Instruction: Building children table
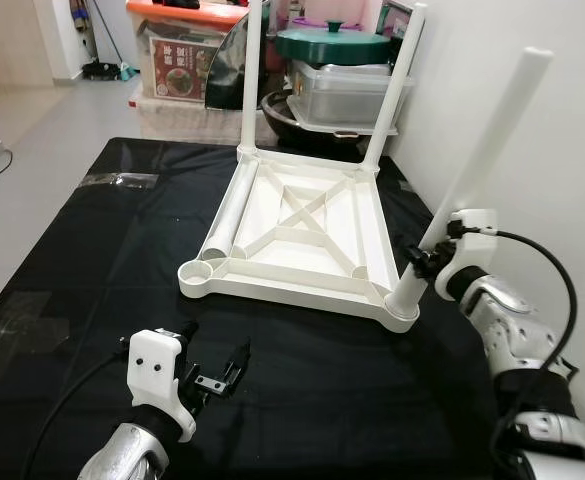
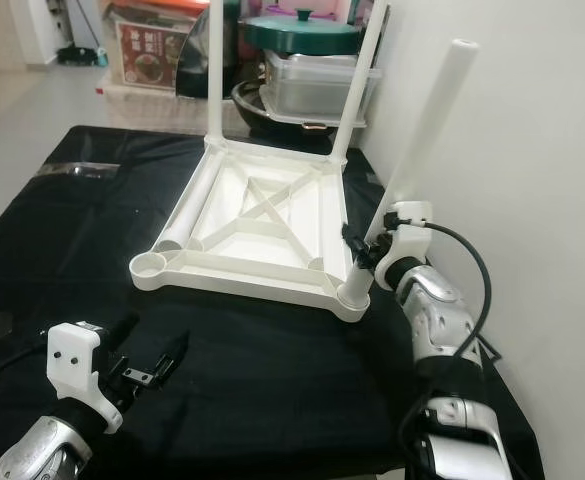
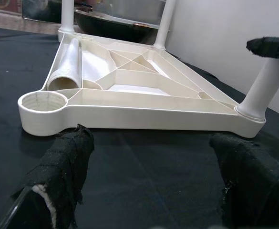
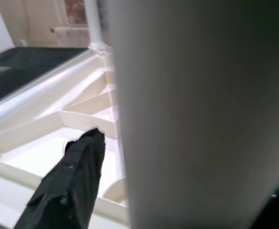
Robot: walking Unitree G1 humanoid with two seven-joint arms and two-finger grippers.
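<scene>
A white plastic tabletop (image 1: 302,235) lies upside down on a black cloth (image 1: 92,260), its ribbed underside facing up. Four white legs can be counted — two stand upright in the far corner sockets, the far-left leg (image 1: 253,75) and the far-right leg (image 1: 395,85); a third, the near-right leg (image 1: 472,165), leans out from its socket at the corner nearest the wall; the fourth, a loose leg (image 1: 230,205), lies flat inside the tabletop along its left edge. One socket, the near-left socket (image 1: 199,273), stands empty.

The right gripper (image 1: 419,262) is open around the near-right leg low down, just above the socket; in its wrist view one black finger (image 4: 70,179) stands beside the pale tube. The left gripper (image 1: 214,372) hovers over the cloth in front of the tabletop, its two fingers spread apart and grasping nothing, apart from the tabletop's near edge.

Behind the cloth stand a green lidded pot (image 1: 332,42) on a grey bin (image 1: 344,92), and one clear storage box with an orange lid (image 1: 182,50).
</scene>
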